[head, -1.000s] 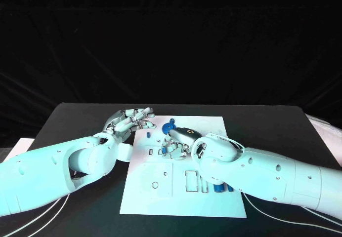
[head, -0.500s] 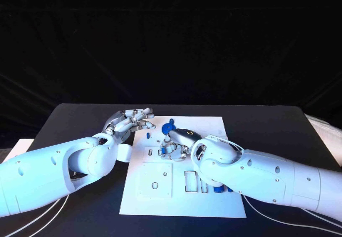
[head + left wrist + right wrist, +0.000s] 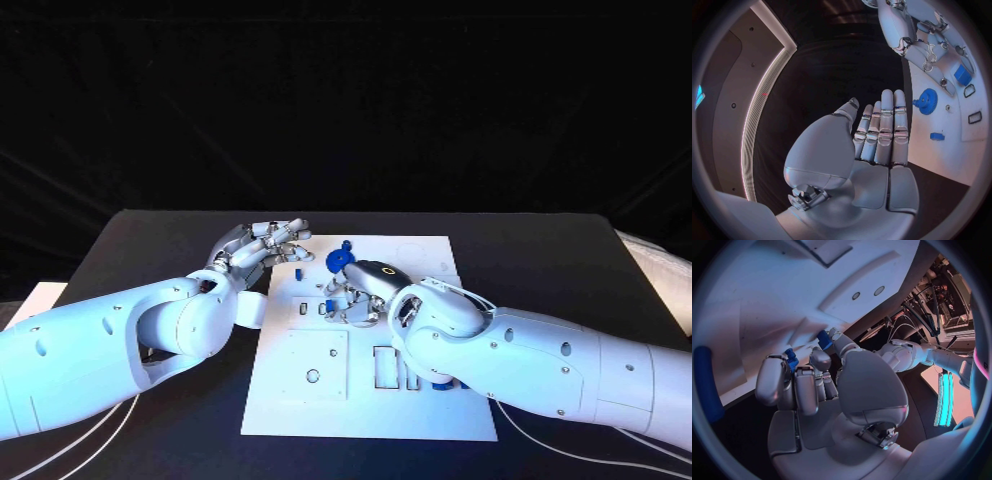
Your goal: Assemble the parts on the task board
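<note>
The white task board [image 3: 368, 405] lies in the middle of the table. My right hand [image 3: 361, 296] is low over its middle, fingers curled down around a small blue part [image 3: 790, 359] at their tips. A second blue piece [image 3: 824, 339] sits on the board just past them. My left hand [image 3: 268, 243] hovers at the board's far left corner, fingers straight and holding nothing [image 3: 876, 145]. A blue gear [image 3: 338, 260] stands on the board between the two hands, with a small blue piece [image 3: 299, 271] beside it. The left wrist view shows the gear [image 3: 926, 101] too.
More blue parts [image 3: 441, 382] lie on the board's right side, partly hidden under my right forearm. A long blue piece [image 3: 707, 385] lies on the board beside my right hand. The black table [image 3: 173, 240] surrounds the board, with rectangular slots [image 3: 387, 365] in the board's near half.
My right hand has stayed over the board's middle, still curled on the blue part. The left hand has stayed in place.
</note>
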`<state>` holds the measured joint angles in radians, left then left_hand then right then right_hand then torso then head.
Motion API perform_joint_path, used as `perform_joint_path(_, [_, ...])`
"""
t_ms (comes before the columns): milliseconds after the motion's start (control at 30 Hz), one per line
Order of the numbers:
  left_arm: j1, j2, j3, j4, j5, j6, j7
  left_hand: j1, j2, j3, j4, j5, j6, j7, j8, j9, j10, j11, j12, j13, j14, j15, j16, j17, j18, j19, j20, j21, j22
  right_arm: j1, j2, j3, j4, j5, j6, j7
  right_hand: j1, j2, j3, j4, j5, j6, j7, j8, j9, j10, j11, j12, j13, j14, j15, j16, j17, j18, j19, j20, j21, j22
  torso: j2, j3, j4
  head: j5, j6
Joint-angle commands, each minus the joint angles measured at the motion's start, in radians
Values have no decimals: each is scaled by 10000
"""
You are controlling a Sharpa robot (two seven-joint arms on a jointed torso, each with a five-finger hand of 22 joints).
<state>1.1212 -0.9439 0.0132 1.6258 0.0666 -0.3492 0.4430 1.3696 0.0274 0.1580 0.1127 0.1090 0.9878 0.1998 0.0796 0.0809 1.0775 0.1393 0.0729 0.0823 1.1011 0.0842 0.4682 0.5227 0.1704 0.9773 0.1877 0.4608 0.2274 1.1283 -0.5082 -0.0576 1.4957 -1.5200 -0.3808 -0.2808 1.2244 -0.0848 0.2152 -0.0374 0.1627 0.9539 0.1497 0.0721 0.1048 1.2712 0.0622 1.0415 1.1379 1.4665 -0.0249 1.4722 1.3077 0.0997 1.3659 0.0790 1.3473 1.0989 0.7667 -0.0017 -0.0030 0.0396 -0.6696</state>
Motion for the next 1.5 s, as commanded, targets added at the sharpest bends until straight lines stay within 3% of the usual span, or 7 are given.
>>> perform_joint_path(33, [8, 15, 5, -3, 6, 210, 80, -74, -52, 64, -18, -3, 5, 63, -68, -1, -22, 82, -30, -16, -43, -18, -45, -9, 76, -73, -14, -31, -10, -10, -158, 11, 190, 152, -726, 902, -8, -136, -97, 6, 16, -98, 8, -41, -20, -45, -9, 47, 35, 669, 78, -19, 836, -102, -2, 61, -54, -7, -6, -3, 11, 20, -26])
perform_joint_path(400, [7, -125, 4, -83, -565, 72, -607, -258, -157, 244, 33, -16, 304, -245, 61, 58, 1382, -390, 656, 368, 1608, -514, 1476, 751, 151, 930, -406, 918, 471, 313, -1349, 155, 1117, 1695, -618, 3802, -1, -85, -610, 196, -360, -519, 129, -34, -167, -176, 107, 70, -18, 694, 181, 56, 994, -88, -71, 158, -116, -87, -33, -7, -19, 91, -15])
perform_joint_path(533, [9, -199, 4, -73, -1761, 533, -2097, -553, -373, 119, 182, -21, 613, -493, 256, 172, 2090, -787, 1573, 1113, 3211, -909, 6294, 5214, 62, 1755, -762, 2138, 1183, 615, -2185, 203, 1697, 2511, 58, 4315, 222, 94, -671, 161, -219, -349, 88, 113, -151, -194, 74, 94, -35, 688, 166, 42, 975, -91, -53, 164, -90, -34, -86, -20, -31, 92, -47])
perform_joint_path(667, [84, -239, 5, -58, -3275, 998, -4104, -740, -389, -208, 286, -59, 226, -393, 527, 352, 1134, -613, 3010, 2477, 3340, -659, 8319, 7274, 75, 1951, -849, 3413, 2216, 910, -3129, 291, 2158, 3718, 272, 4515, 424, 306, -653, 125, -182, -203, 50, 223, -144, -244, 33, 8, -140, 624, 132, -121, 725, -66, -110, 138, -163, -163, -179, -21, -64, 87, -27])
perform_joint_path(767, [280, -275, 5, -43, -4323, 1466, -5411, -941, -288, -520, 497, -56, 170, -480, 1309, 767, 505, -886, 5183, 4162, 3869, -978, 9666, 8720, -310, 2844, -821, 5597, 4847, 1200, -3693, 330, 2211, 4813, 133, 4604, 470, 384, -651, 125, -165, -156, 37, 260, -144, -251, 19, -20, -180, 591, 119, -212, 588, -48, -150, 125, -215, -257, -263, -12, -132, 168, -69])
perform_joint_path(1133, [1527, 6, -2, -446, -8754, 4066, -9300, -2124, 50, -1969, 1788, -546, 0, -1122, 3842, 2270, 1061, -1195, 10008, 8485, 4678, -1293, 10994, 10437, -743, 3835, -1185, 8081, 8223, 1658, -4674, 361, 2119, 6830, -506, 4668, 780, 702, -440, 5, 279, -168, 56, 278, -203, -261, 9, -85, -292, 591, 96, -268, 544, -54, -119, 92, -222, -248, -557, 80, -184, 386, -229])
perform_joint_path(1500, [1779, 1081, -69, -1046, -10892, 5008, -10526, -2225, 437, -2887, 1787, -577, -204, -1417, 5098, 3355, 1913, -1495, 11047, 9763, 4696, -1540, 11026, 10481, -1028, 4532, -1464, 9169, 9950, 1696, -4612, 357, 1917, 7096, -519, 4448, 823, 729, -344, -53, 614, -161, 68, 288, -240, -278, 13, -129, -365, 590, 98, -305, 507, -49, -125, 91, -247, -285, -679, 127, -161, 407, -342])
